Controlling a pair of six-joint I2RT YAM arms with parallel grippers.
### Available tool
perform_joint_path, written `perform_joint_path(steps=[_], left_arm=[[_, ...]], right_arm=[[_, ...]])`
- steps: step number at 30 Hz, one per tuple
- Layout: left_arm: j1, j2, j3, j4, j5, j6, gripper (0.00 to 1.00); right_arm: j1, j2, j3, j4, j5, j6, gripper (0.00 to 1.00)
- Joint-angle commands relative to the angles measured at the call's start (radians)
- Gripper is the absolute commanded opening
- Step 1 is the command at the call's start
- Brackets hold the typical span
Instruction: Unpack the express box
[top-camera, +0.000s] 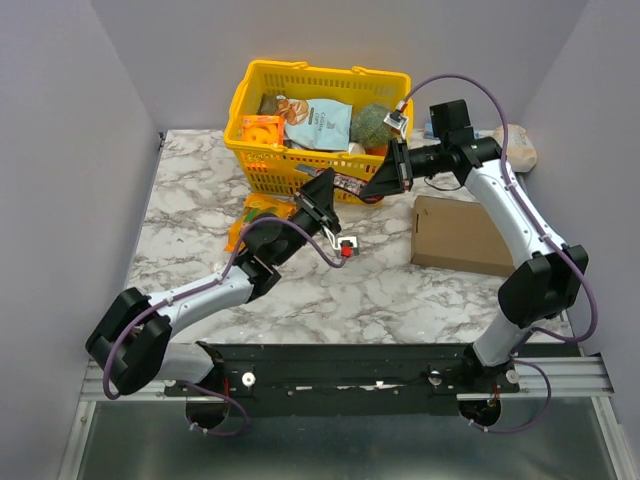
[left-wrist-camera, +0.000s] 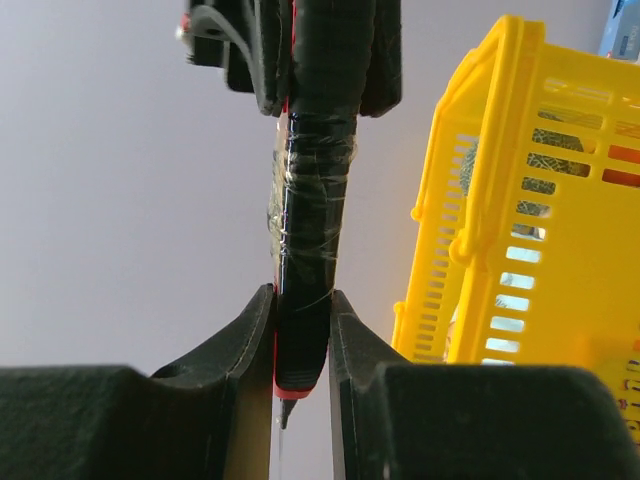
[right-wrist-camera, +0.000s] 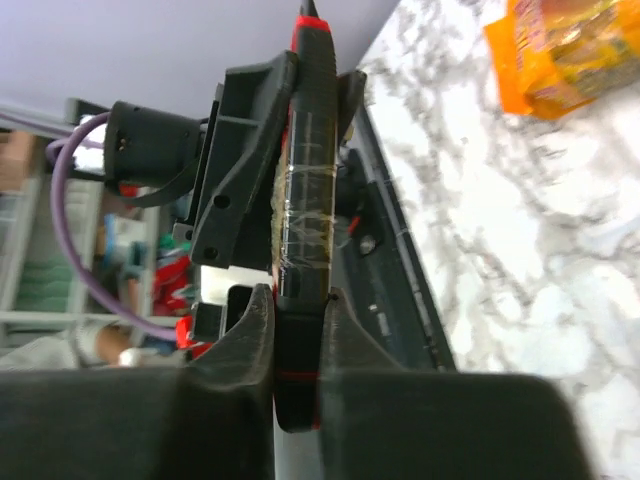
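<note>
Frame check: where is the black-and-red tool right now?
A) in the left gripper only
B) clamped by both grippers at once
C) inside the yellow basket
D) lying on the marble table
B: the left gripper is shut on one end of the tool and the right gripper is shut on the other end.

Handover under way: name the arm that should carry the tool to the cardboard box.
Right. The express box lies on that arm's side, and the right gripper is shut on the black-and-red tool that the left gripper also holds.
</note>
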Motion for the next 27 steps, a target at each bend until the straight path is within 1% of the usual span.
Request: perform_joint_path(steps=[1, 2, 3, 5, 6, 7, 8, 9, 10, 11, 12, 13, 14, 15, 16, 17, 18, 19, 20, 21, 22, 23, 24, 25, 26, 27], left_arm=[[-0.005, 0.009, 0.039, 0.042, 0.0, -0.018, 0.0], [-0.005, 0.003, 0.045, 0.024, 0.003, -0.039, 0.19], [-0.004, -0.004, 0.048, -0.045, 0.006, -0.075, 0.4], [0.002, -0.05, 0.047, -0.134, 0.002, -0.174, 0.62], [0.01, -0.076, 0.044, -0.253, 0.012, -0.213, 0.68], [0.028, -0.143, 0.044, -0.331, 0.07, -0.298, 0.74], [0.042, -0.179, 0.053, -0.42, 0.11, -0.337, 0.84], [0.051, -0.214, 0.058, -0.565, 0.152, -0.374, 0.87], [0.06, -0.272, 0.064, -0.628, 0.198, -0.423, 0.88], [0.064, -0.294, 0.094, -0.698, 0.221, -0.473, 0.9], [0.068, -0.308, 0.125, -0.88, 0.238, -0.484, 0.9], [0.071, -0.319, 0.16, -0.956, 0.249, -0.492, 0.9], [0.073, -0.322, 0.224, -1.004, 0.243, -0.538, 0.9], [0.074, -0.325, 0.255, -1.071, 0.237, -0.562, 0.9], [0.076, -0.322, 0.289, -1.094, 0.233, -0.585, 0.9], [0.077, -0.316, 0.361, -1.111, 0.227, -0.616, 0.9], [0.076, -0.304, 0.405, -1.162, 0.229, -0.656, 0.9], [0.077, -0.267, 0.453, -1.188, 0.23, -0.681, 0.9], [0.076, -0.242, 0.548, -1.219, 0.236, -0.701, 0.9], [0.076, -0.215, 0.594, -1.292, 0.255, -0.714, 0.9], [0.076, -0.158, 0.637, -1.338, 0.266, -0.709, 0.9], [0.077, -0.126, 0.726, -1.395, 0.285, -0.687, 0.89], [0.077, -0.091, 0.772, -1.502, 0.313, -0.66, 0.86], [0.076, -0.023, 0.815, -1.541, 0.327, -0.653, 0.85], [0.077, 0.008, 0.894, -1.579, 0.347, -0.646, 0.83], [0.077, 0.035, 0.929, -1.649, 0.365, -0.638, 0.83]], right_arm=[[0.004, 0.006, -0.013, 0.031, -0.012, -0.062, 0.0], [0.002, -0.003, -0.001, 0.028, -0.001, -0.117, 0.01], [-0.008, -0.003, 0.017, 0.003, 0.005, -0.149, 0.01], [-0.03, -0.002, 0.112, -0.031, 0.059, -0.232, 0.01], [-0.057, 0.008, 0.156, -0.069, 0.079, -0.255, 0.01], [-0.068, 0.011, 0.242, -0.099, 0.136, -0.316, 0.01], [-0.074, 0.017, 0.293, -0.136, 0.18, -0.426, 0.01], [-0.076, 0.018, 0.331, -0.211, 0.224, -0.494, 0.0], [-0.078, 0.014, 0.358, -0.241, 0.259, -0.566, 0.01], [-0.076, 0.005, 0.362, -0.264, 0.313, -0.716, 0.01], [-0.076, -0.009, 0.337, -0.278, 0.345, -0.787, 0.01], [-0.075, -0.058, 0.289, -0.258, 0.384, -0.833, 0.01], [-0.075, -0.081, 0.193, -0.229, 0.46, -0.899, 0.01], [-0.075, -0.109, 0.142, -0.191, 0.485, -0.945, 0.01], [-0.073, -0.13, 0.107, -0.187, 0.496, -1.0, 0.01], [-0.07, -0.171, 0.077, -0.181, 0.528, -1.075, 0.01], [-0.062, -0.187, 0.021, -0.152, 0.556, -1.088, 0.01], [-0.061, -0.198, 0.008, -0.147, 0.574, -1.105, 0.01], [-0.055, -0.209, 0.002, -0.158, 0.592, -1.161, 0.01], [-0.041, -0.212, 0.003, -0.19, 0.605, -1.192, 0.01], [-0.03, -0.219, 0.0, -0.195, 0.625, -1.214, 0.01], [-0.016, -0.226, -0.003, -0.196, 0.67, -1.249, 0.01], [0.004, -0.239, -0.004, -0.201, 0.688, -1.271, 0.01], [0.011, -0.245, -0.004, -0.206, 0.698, -1.292, 0.01], [0.019, -0.25, -0.006, -0.21, 0.705, -1.327, 0.01], [0.028, -0.265, -0.004, -0.209, 0.706, -1.335, 0.01]])
